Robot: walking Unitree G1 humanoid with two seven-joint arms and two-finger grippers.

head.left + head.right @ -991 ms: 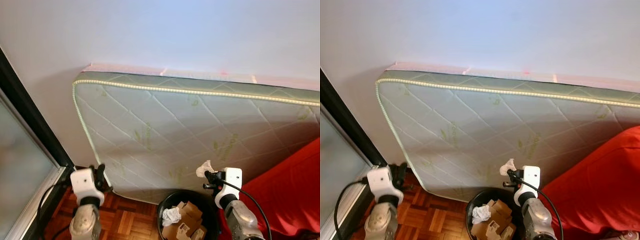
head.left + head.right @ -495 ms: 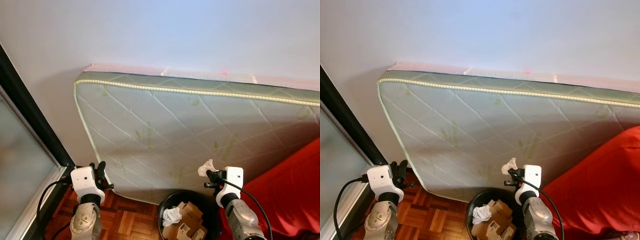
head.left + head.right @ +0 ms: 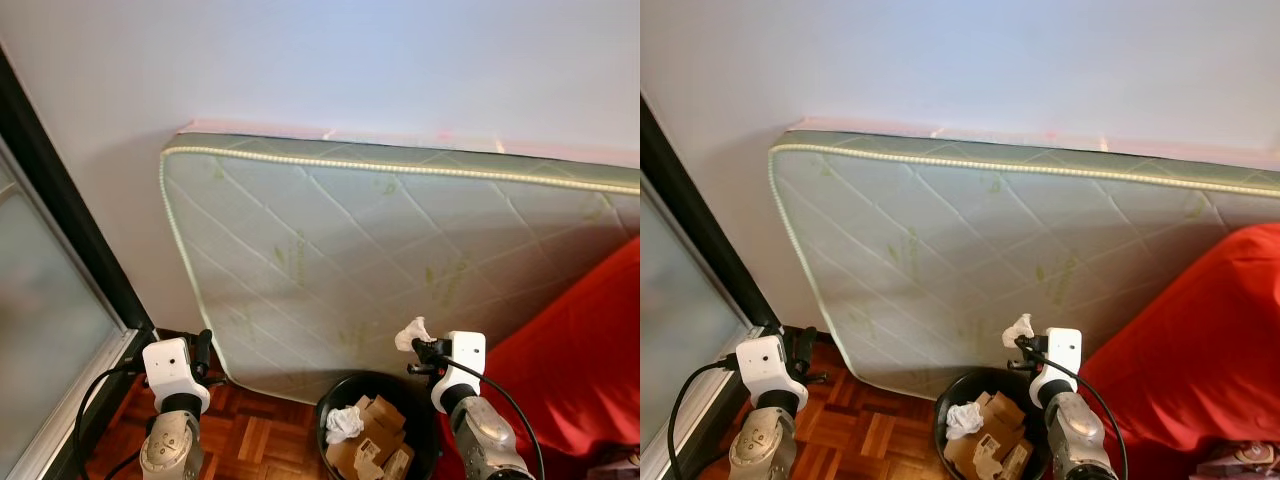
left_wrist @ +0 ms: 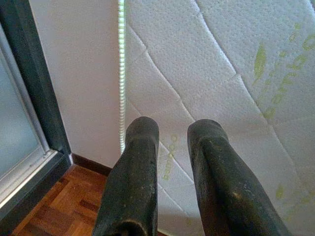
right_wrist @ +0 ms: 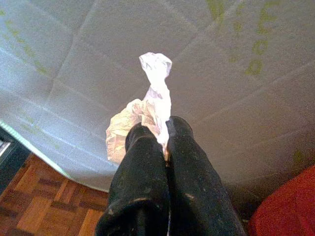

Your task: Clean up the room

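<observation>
A crumpled white paper wad [image 5: 145, 105] is pinched in my right gripper [image 5: 165, 129], whose fingers are shut on it. In the head views that wad [image 3: 411, 334] hangs above the far right rim of a black trash bin [image 3: 338, 395]. The bin holds cardboard scraps [image 3: 375, 440] and another white paper ball [image 3: 343, 423]. My left gripper [image 4: 172, 130] is raised at the left, pointing at the mattress corner, its fingers a narrow gap apart with nothing between them.
A quilted white mattress [image 3: 380, 260] leans against the wall behind the bin. A red cloth [image 3: 585, 370] covers something at the right. A dark door frame with frosted glass [image 3: 50, 300] stands at the left. The floor is wood parquet [image 3: 255, 440].
The camera has tilted down a little, so the mattress sits higher in view and more of the bin shows. Both grippers hold the same pose, the wad still pinched.
</observation>
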